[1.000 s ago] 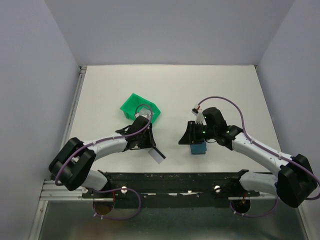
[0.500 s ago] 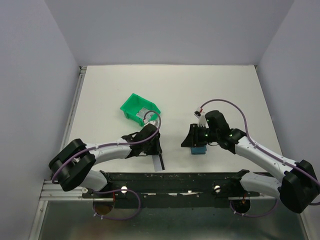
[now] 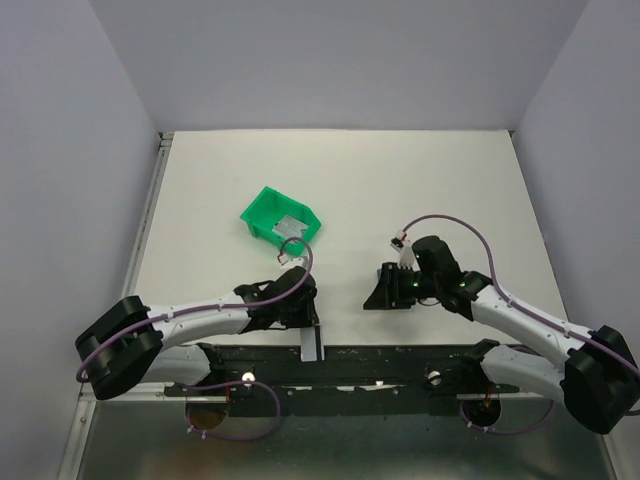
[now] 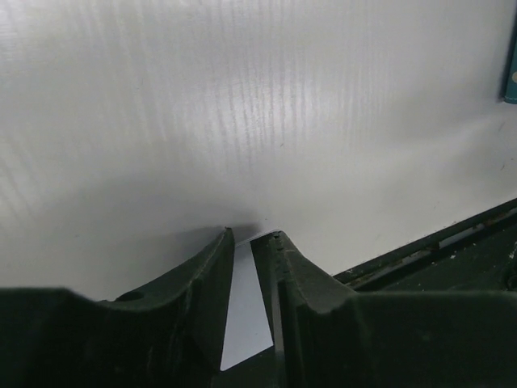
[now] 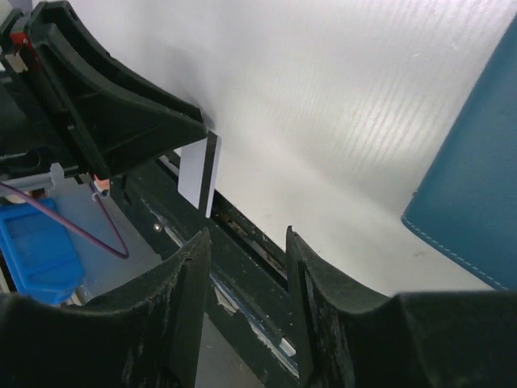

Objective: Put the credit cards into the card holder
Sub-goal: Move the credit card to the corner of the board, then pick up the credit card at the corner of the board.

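Note:
One credit card (image 3: 311, 343), silvery with a dark stripe, lies flat with its near end poking past the table's front edge. The same card (image 5: 198, 174) juts from under the left arm in the right wrist view. My left gripper (image 3: 305, 320) sits on top of it, jaws a narrow gap apart, and the card (image 4: 242, 307) shows in that gap. Another credit card (image 3: 290, 225) lies in the green bin. My right gripper (image 3: 376, 296) is open and empty. It covers the card holder from above. The slate-blue card holder (image 5: 477, 178) lies just right of its fingers.
The green bin (image 3: 262, 210) stands behind the left arm, left of centre. A black rail (image 3: 380, 355) runs along the table's near edge, right under the overhanging card. White walls close in the table on three sides.
The left gripper has dragged the card toward the near edge, and it now overhangs the rail. The right gripper has shifted nearer over the card holder, its jaws a little wider.

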Available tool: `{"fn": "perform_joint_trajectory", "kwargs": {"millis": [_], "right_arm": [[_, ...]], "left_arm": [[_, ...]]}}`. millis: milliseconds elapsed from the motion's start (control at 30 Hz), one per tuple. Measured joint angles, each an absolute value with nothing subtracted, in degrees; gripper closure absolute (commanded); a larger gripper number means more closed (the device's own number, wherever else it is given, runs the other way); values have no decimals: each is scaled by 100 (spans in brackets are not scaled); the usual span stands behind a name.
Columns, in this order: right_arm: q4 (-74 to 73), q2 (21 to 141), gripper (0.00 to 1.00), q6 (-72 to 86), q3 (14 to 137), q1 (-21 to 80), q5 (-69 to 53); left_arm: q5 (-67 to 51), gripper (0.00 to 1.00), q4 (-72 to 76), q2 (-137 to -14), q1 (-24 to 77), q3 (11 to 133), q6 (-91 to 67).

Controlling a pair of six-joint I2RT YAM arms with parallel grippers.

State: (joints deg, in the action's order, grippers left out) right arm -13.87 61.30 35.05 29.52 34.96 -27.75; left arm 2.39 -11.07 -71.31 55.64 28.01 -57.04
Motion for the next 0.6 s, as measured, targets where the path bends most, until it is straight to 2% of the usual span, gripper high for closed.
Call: {"fn": "perform_joint_trajectory", "kwargs": {"millis": [67, 167, 300, 400, 600], "right_arm": [[-1260, 6025, 48, 3658, 2858, 3605, -2794], [-1041, 5918, 48, 3972, 2755, 3988, -2751], [-460, 5979, 46, 4606, 2493, 4788, -2517], [95, 6228, 40, 5225, 2158, 5478, -2213], [1037, 7061, 36, 6224, 1859, 6466, -1557]], "left_arm": [[427, 52, -1433, -7008, 5564, 2891, -5697], [698, 51, -1876, -6845, 5564, 3061, -5649], [923, 63, -2123, -6604, 5564, 3269, -5575], [941, 78, -2143, -6418, 5566, 3179, -5568], [888, 86, -2158, -5929, 5712, 2357, -5666]]}}
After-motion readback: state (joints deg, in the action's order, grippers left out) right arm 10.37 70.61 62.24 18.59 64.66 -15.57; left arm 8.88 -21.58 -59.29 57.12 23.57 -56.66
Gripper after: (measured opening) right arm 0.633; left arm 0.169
